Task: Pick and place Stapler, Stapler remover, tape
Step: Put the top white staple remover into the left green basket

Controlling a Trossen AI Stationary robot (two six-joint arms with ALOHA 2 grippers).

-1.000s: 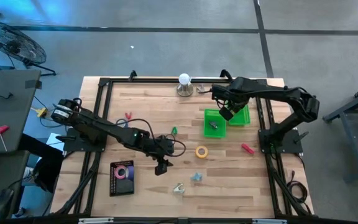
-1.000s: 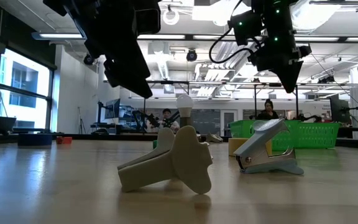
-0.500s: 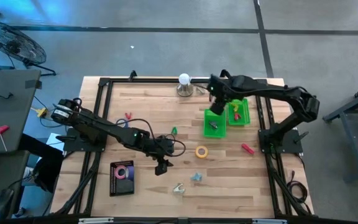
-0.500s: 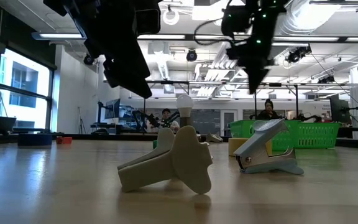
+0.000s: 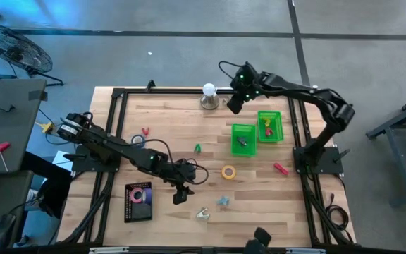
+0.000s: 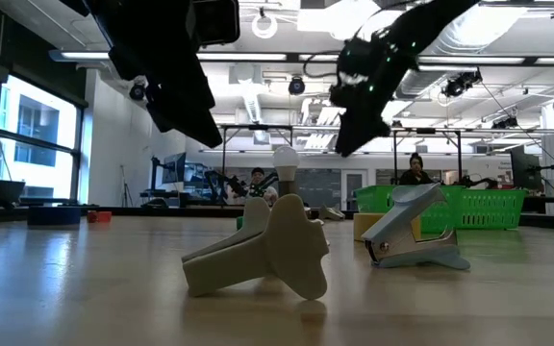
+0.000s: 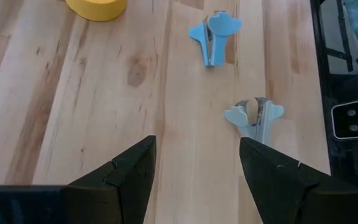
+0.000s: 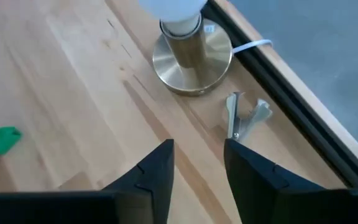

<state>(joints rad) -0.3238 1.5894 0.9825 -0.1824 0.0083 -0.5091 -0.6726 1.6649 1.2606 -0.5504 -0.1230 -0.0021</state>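
My left gripper (image 5: 180, 196) (image 7: 197, 180) hangs open above the near middle of the table. Beyond its fingers lie a blue stapler remover (image 7: 213, 37) and a pale one (image 7: 253, 115). A yellow tape roll (image 5: 228, 171) rests flat on the wood, and a pink tape roll sits in a black tray (image 5: 138, 201). My right gripper (image 5: 234, 104) (image 8: 199, 174) is open at the far edge, pointing down beside a lamp (image 8: 191, 59). A silver stapler remover (image 8: 244, 118) lies just past its fingers. A dark object (image 5: 242, 141) lies in a green bin; whether it is the stapler I cannot tell.
Two green bins (image 5: 244, 128) (image 5: 276, 125) stand at the right, the far one holding small red and yellow things. A red item (image 5: 280, 168), a green remover (image 5: 197, 148) and small pieces (image 5: 144, 132) lie loose. A black frame rail (image 8: 291, 99) runs along the far edge.
My right gripper has swung from above the green bins toward the table's far edge and left, stopping beside the lamp, and has tipped to point less steeply down. The far green bin, which it covered, now shows.
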